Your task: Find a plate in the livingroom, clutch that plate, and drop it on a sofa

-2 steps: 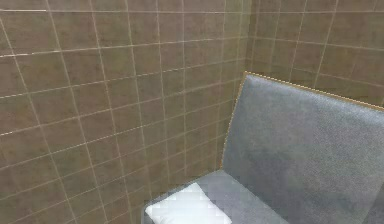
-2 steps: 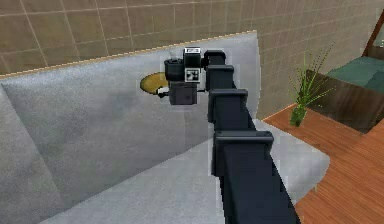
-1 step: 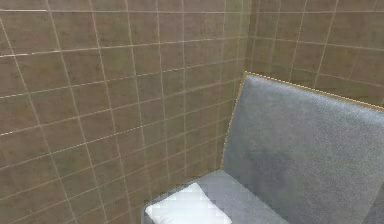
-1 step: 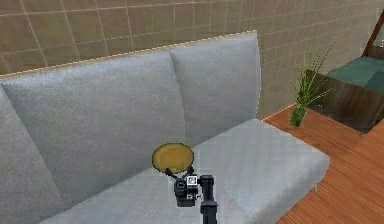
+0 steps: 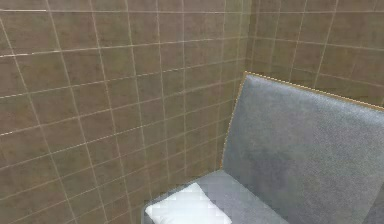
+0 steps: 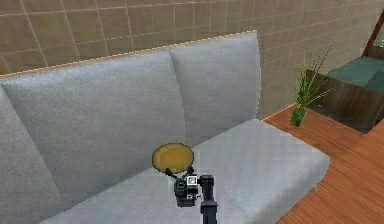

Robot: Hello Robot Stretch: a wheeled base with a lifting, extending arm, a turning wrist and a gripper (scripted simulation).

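Final step in hand: plate (image 6: 173,157) brought to the sofa (image 6: 240,150), drop not confirmed.
The round yellow-brown plate sits at the far end of the gripper (image 6: 179,172), over the grey seat near the foot of the backrest. Whether it hangs clear or already lies on the cushion cannot be told, so neither can whether the gripper holds it (the state of the fingers cannot be read either). In my judgement the next move calls for letting the plate go onto the seat, then drawing the arm (image 6: 207,203) back without dragging it.
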